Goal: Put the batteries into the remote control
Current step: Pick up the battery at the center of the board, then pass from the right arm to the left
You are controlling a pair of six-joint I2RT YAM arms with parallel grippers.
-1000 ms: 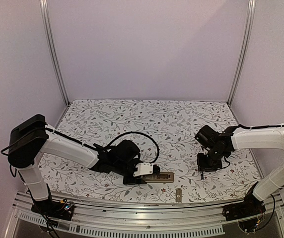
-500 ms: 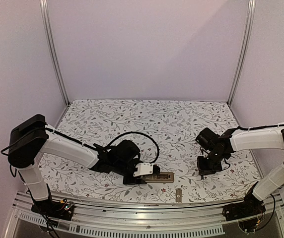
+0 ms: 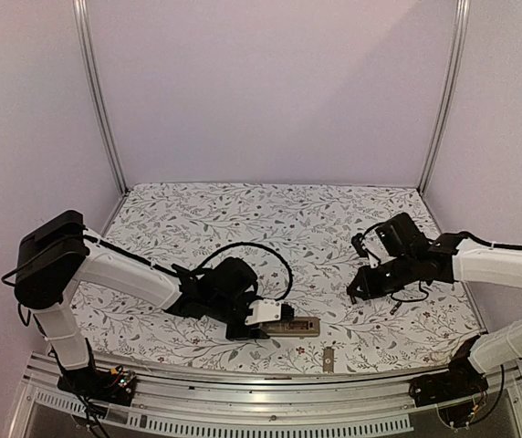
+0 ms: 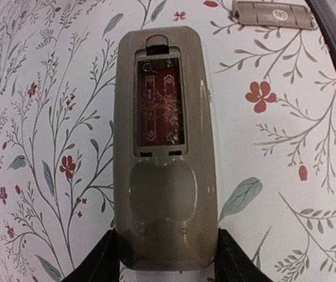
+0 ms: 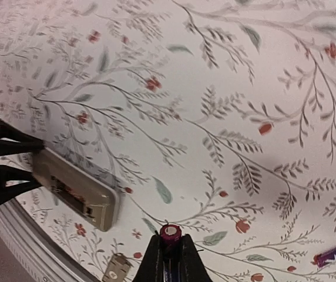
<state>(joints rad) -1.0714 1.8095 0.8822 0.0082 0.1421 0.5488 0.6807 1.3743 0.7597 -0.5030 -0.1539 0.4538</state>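
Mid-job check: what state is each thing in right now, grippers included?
left gripper: shut on the remote control.
right gripper: shut on the held battery.
remote control: face down on the table, battery bay open and empty.
held battery: off the table, reddish end pointing outward.
second battery: lying loose on the table.
cover piece: off the remote control, flat on the table.

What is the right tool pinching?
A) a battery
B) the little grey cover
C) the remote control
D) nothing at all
A: in the right wrist view a dark battery with a reddish end sticks out between the fingers of the right tool, and the remote control sits well away from it.
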